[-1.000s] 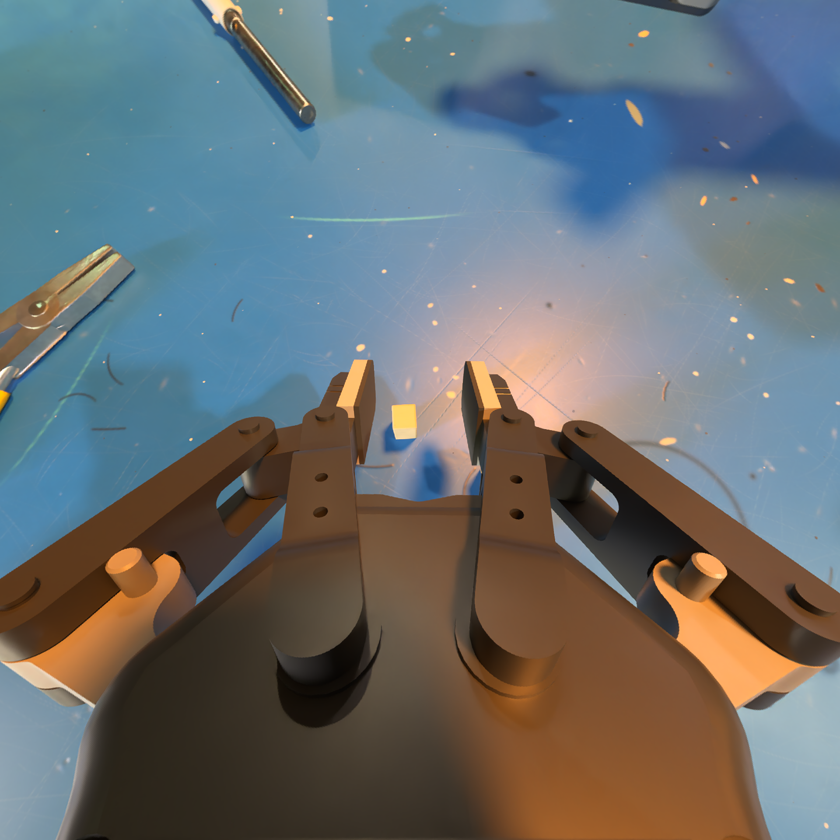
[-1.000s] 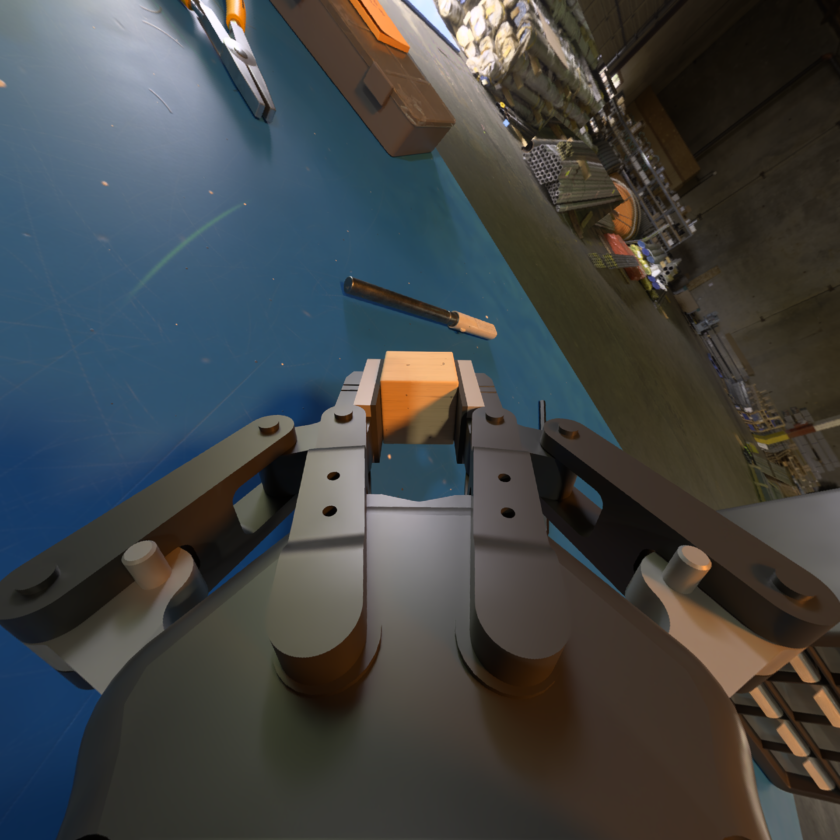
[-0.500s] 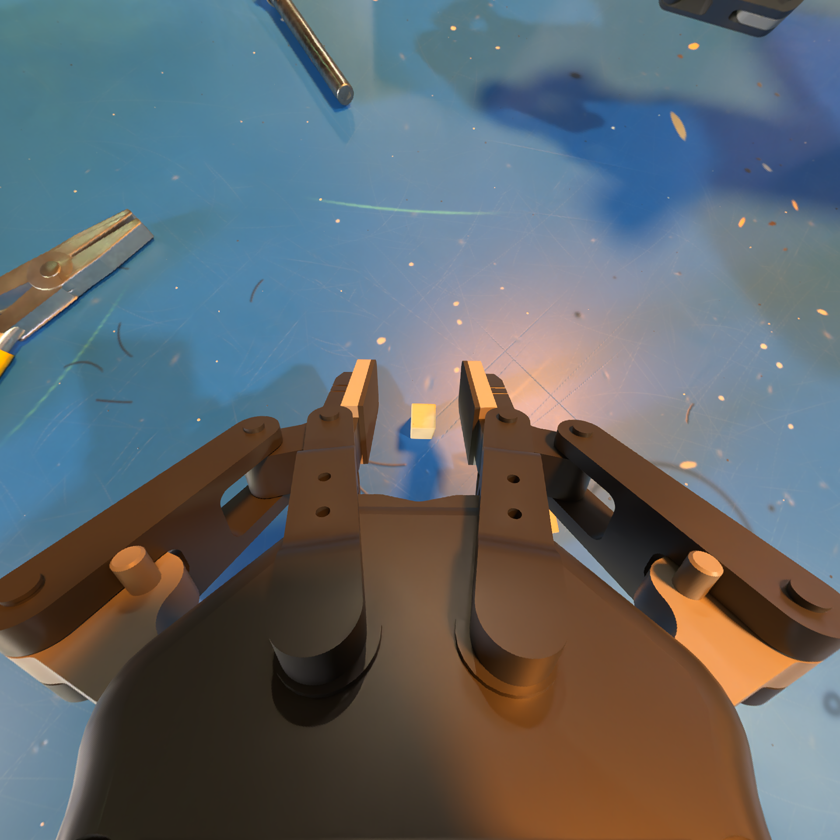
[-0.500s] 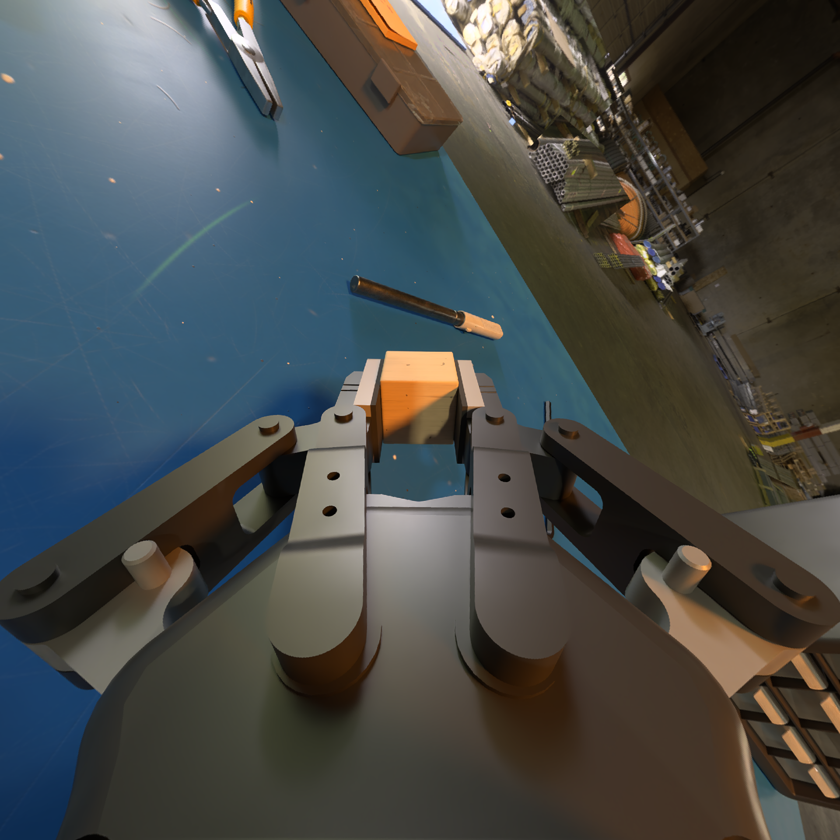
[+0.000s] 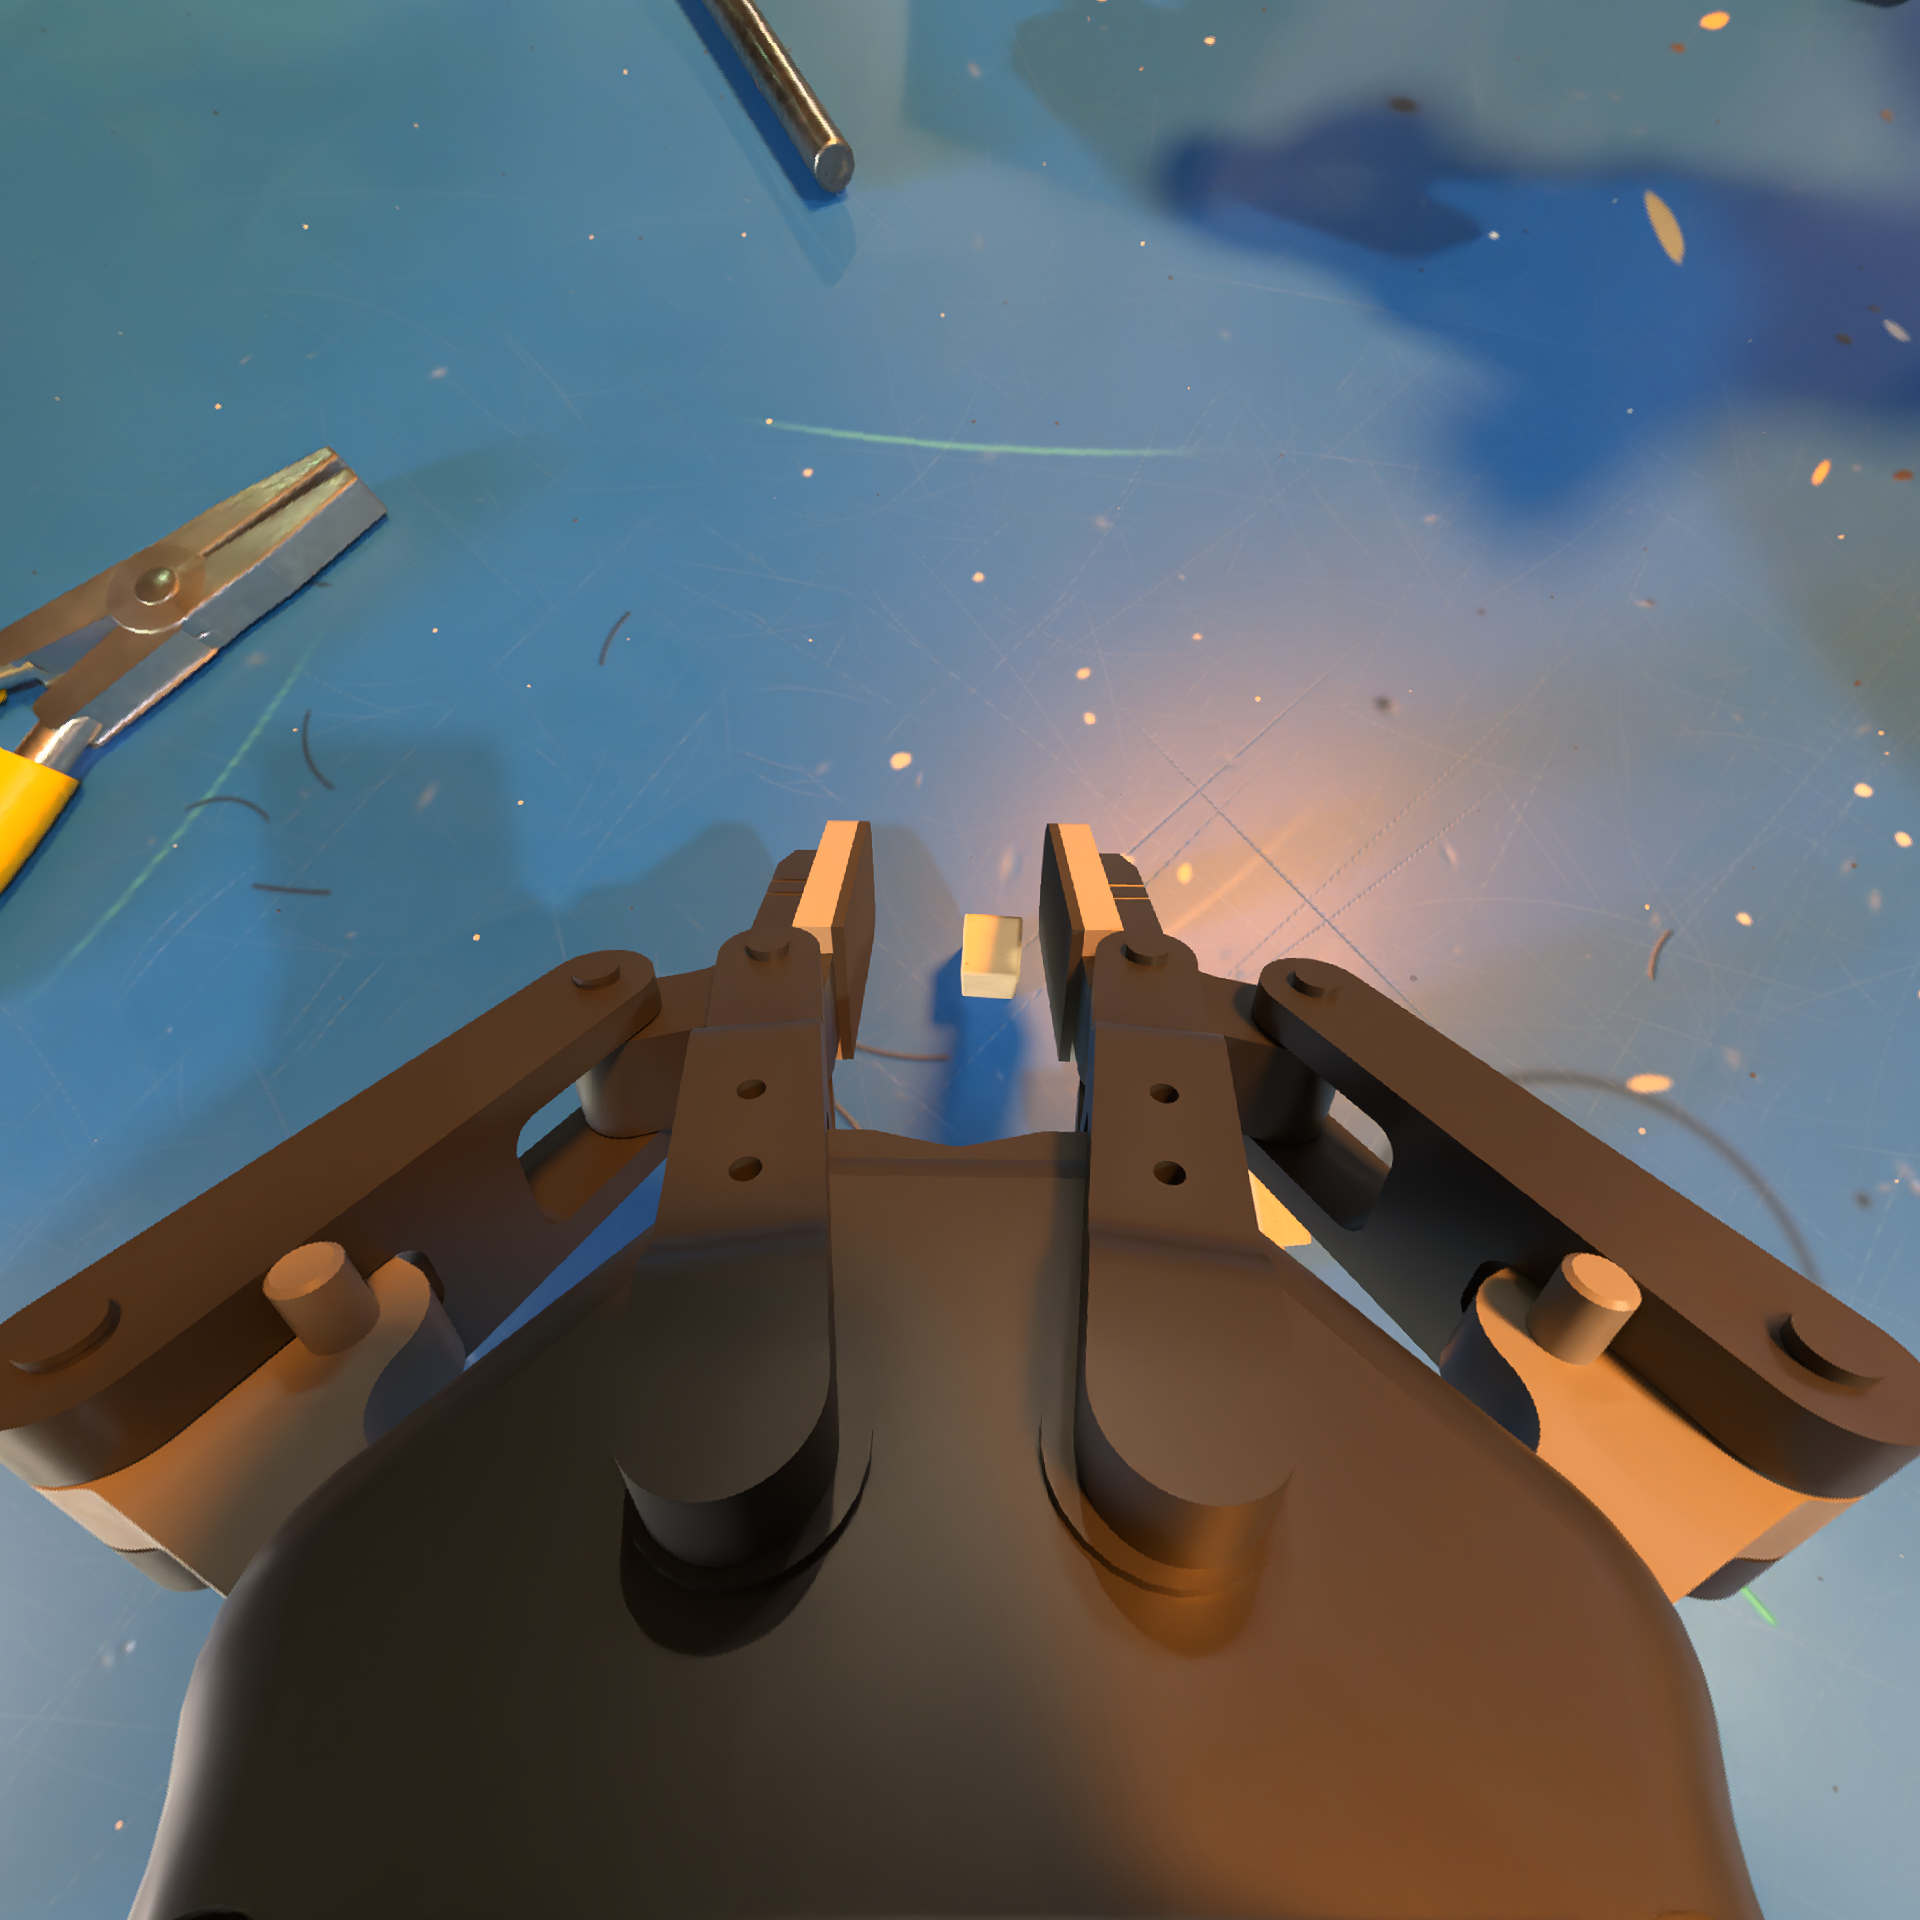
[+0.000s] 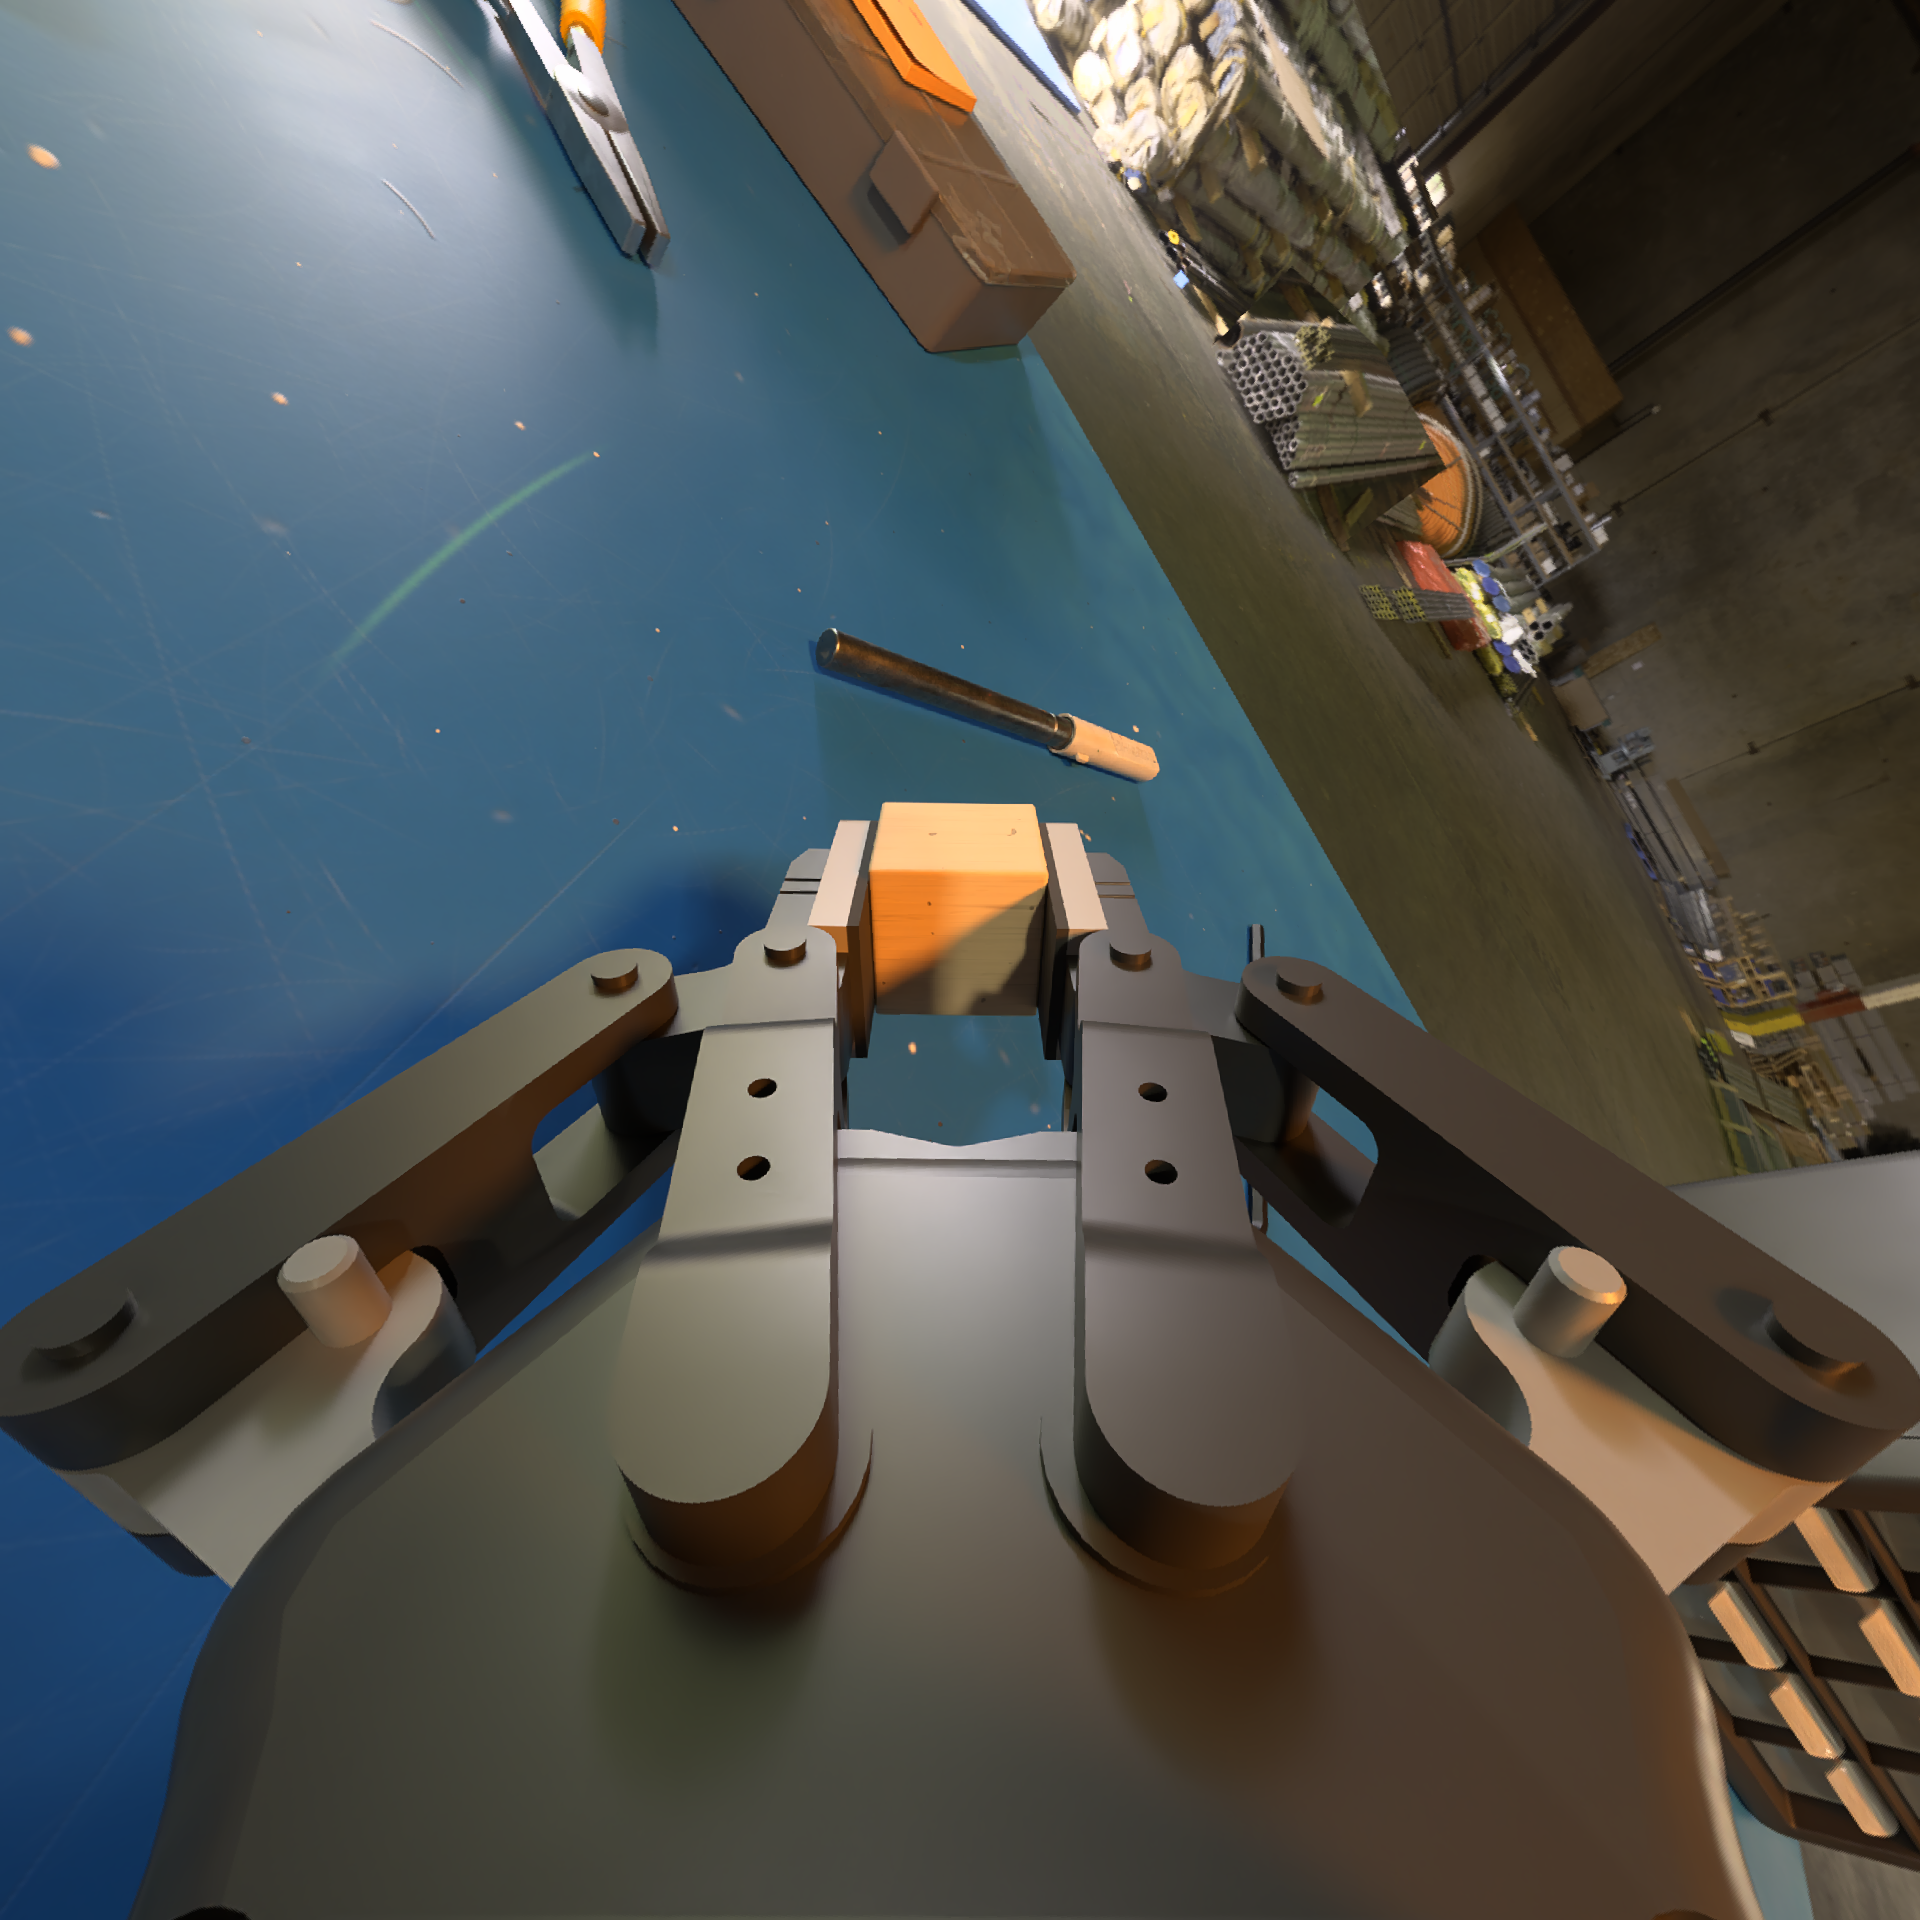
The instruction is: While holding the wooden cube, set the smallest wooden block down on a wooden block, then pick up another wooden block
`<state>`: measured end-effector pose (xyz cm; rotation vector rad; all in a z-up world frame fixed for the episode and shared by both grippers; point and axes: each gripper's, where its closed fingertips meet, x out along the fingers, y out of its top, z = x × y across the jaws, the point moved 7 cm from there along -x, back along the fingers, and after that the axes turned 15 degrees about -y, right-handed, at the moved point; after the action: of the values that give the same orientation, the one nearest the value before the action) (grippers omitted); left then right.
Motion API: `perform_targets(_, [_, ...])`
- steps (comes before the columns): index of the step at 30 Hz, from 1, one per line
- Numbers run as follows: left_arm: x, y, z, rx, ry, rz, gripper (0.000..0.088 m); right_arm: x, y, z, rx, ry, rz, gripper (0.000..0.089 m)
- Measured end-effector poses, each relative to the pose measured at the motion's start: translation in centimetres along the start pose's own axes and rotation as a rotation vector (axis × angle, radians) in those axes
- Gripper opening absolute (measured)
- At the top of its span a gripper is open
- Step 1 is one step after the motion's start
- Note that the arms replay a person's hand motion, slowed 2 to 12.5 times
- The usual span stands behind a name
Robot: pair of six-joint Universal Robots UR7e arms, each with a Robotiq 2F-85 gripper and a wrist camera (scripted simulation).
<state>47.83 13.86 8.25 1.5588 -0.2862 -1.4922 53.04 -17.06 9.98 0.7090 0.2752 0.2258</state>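
Observation:
In the left wrist view, a tiny pale wooden block [image 5: 990,956] lies on the blue table [image 5: 1039,582]. My left gripper [image 5: 956,904] is open, its fingers on either side of the block. The block is nearer the right finger and not clamped. A sliver of another pale wooden piece [image 5: 1278,1218] shows through the right finger's linkage. In the right wrist view, my right gripper [image 6: 956,868] is shut on an orange wooden cube [image 6: 956,904] and holds it above the table [image 6: 312,727].
Pliers [image 5: 197,587] with a yellow handle lie at the left. A metal rod [image 5: 779,94] lies at the top. The right wrist view shows the rod tool [image 6: 977,707] with its pale handle, a brown toolbox [image 6: 914,187], pliers [image 6: 597,145], and the table edge [image 6: 1226,727].
The left gripper has drifted left over the table, so the tiny block now sits closer to its right finger. The fingers have narrowed slightly. The right gripper still holds the cube, barely moved.

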Motion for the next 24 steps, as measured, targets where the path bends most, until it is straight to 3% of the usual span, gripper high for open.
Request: perform_targets(24, [0.83, -0.76, 0.05, 0.007, -0.002, -0.044, 0.0292, -0.03, 0.06, -0.12, -0.005, 0.001, 0.002, 0.0254])
